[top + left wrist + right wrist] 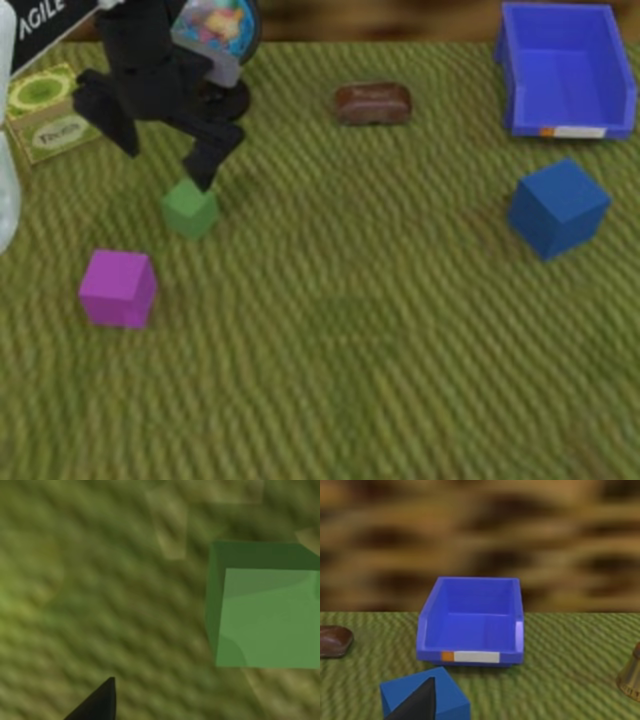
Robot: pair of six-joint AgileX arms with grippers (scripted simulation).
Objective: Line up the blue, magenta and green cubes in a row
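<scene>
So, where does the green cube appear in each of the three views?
Top view: green cube at the left, under the left gripper, above the magenta cube.
Left wrist view: fills the right side.
Right wrist view: not in it.
Shared landmark: the olive woven table cover.

Our left arm (150, 80) is white with black parts, built of smooth rounded links, ending in a left gripper (205, 172) with dark tapered fingers (222, 140). White housing near the green-and-cream box (45, 112) carries a black plate lettered "AGILE" (45, 25).
</scene>
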